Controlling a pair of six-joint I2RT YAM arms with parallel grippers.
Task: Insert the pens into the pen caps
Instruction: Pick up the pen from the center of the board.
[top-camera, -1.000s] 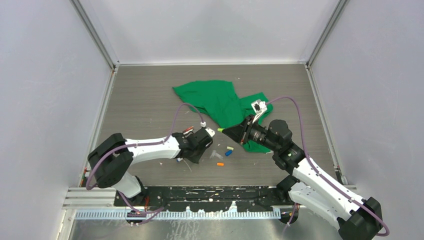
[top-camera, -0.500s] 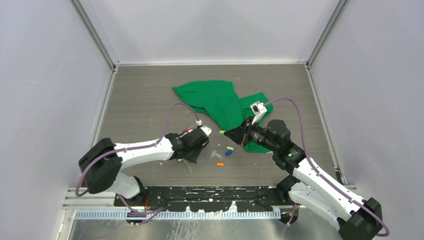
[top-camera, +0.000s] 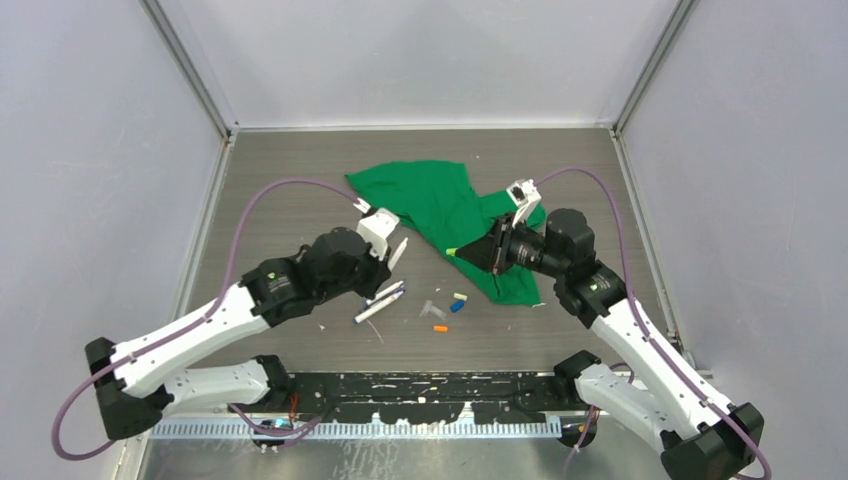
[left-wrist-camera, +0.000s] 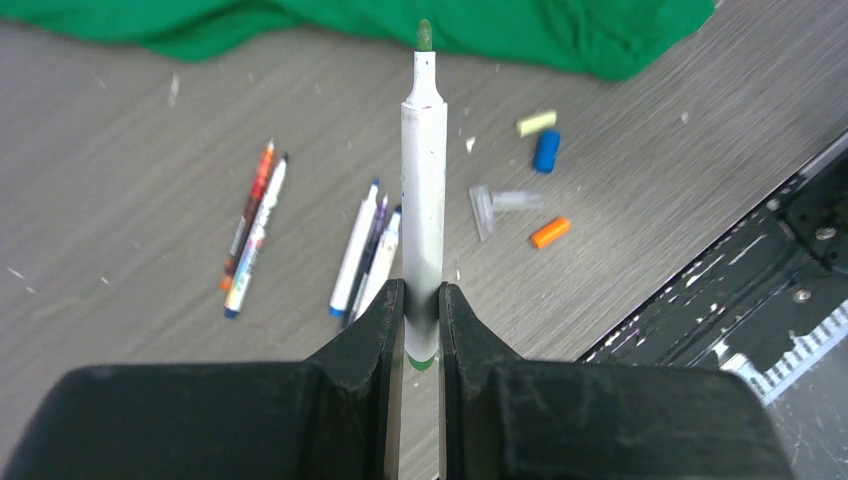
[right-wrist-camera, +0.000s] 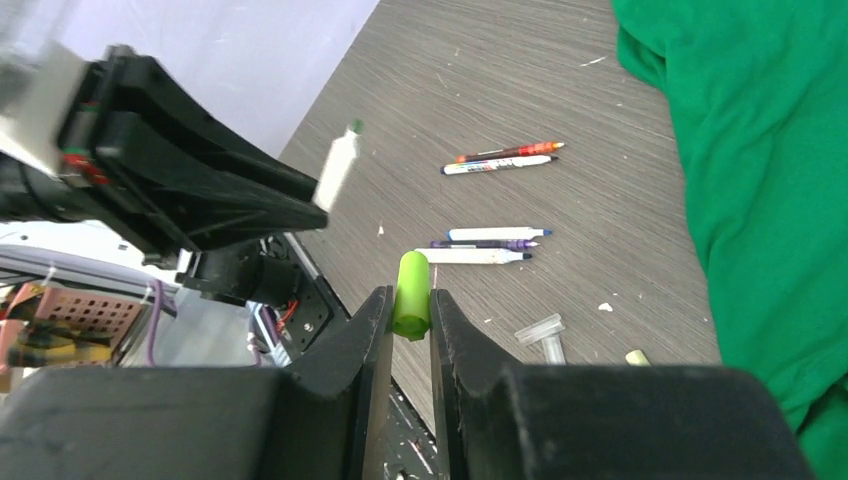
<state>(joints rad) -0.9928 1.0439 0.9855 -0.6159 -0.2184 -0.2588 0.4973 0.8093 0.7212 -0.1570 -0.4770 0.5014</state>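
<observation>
My left gripper (left-wrist-camera: 421, 310) (top-camera: 386, 267) is shut on the lower end of a white pen (left-wrist-camera: 424, 190) with a green tip, held above the table and pointing away. My right gripper (right-wrist-camera: 409, 312) (top-camera: 465, 253) is shut on a light green cap (right-wrist-camera: 411, 292), its open end facing the left gripper. The two grippers are apart. Several more pens (left-wrist-camera: 365, 250) (top-camera: 380, 300) lie on the table, with another pair (left-wrist-camera: 255, 230) to their left. Loose caps lie nearby: yellow (left-wrist-camera: 536, 122), blue (left-wrist-camera: 546, 150), clear (left-wrist-camera: 500, 203), orange (left-wrist-camera: 550, 232).
A crumpled green cloth (top-camera: 440, 205) covers the middle back of the table, under the right gripper. The black rail (top-camera: 430, 385) with the arm bases runs along the near edge. Grey walls enclose the table on three sides.
My left arm has risen off the table and moved slightly back with the green-tipped pen, uncovering the pens that lay under it. The right gripper has lifted and shifted slightly back with the green cap.
</observation>
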